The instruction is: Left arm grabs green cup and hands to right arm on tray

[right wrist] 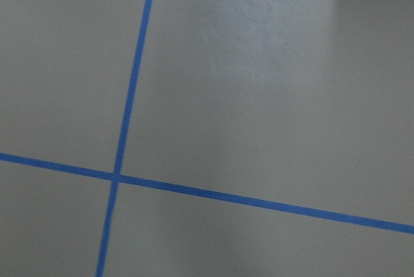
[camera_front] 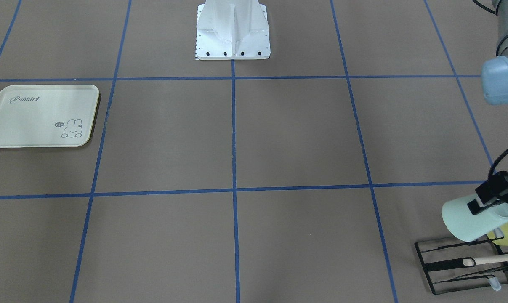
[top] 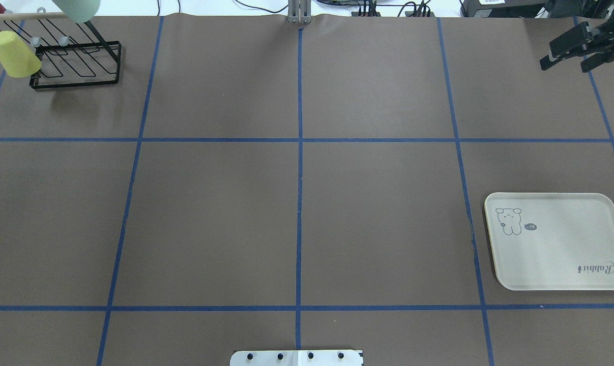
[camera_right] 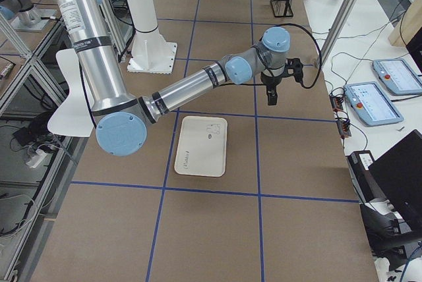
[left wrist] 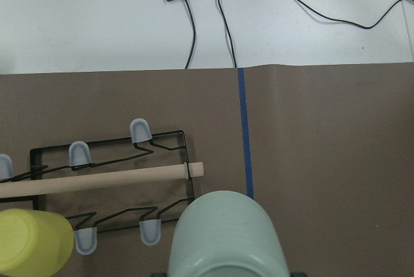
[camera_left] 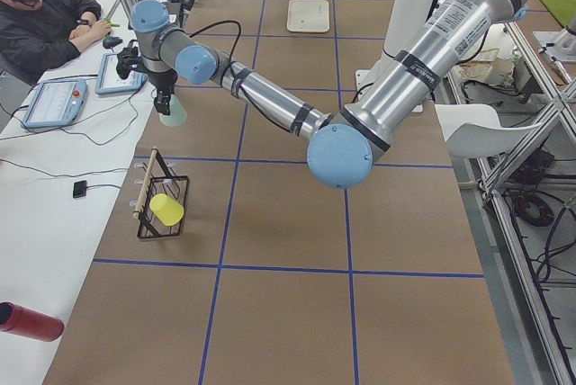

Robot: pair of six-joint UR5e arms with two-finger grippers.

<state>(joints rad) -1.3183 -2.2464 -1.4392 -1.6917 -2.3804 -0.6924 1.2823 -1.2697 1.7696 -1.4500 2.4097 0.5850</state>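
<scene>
My left gripper (camera_front: 483, 202) is shut around the pale green cup (camera_front: 468, 221) and holds it tilted in the air above the black wire rack (camera_front: 447, 265). The cup also shows in the left wrist view (left wrist: 226, 238), at the top left edge of the overhead view (top: 80, 9) and in the left side view (camera_left: 172, 112). The cream tray (top: 556, 244) lies flat and empty on the robot's right side of the table. My right gripper (top: 571, 48) hovers open and empty beyond the tray, near the table's far right corner.
A yellow cup (top: 12, 61) hangs on the rack (top: 78, 66), which has a wooden bar (left wrist: 97, 180). The robot base (camera_front: 232, 33) stands at the middle of the table's edge. An operator (camera_left: 45, 7) sits at the side bench with tablets and cables. A red bottle (camera_left: 27, 322) lies there too.
</scene>
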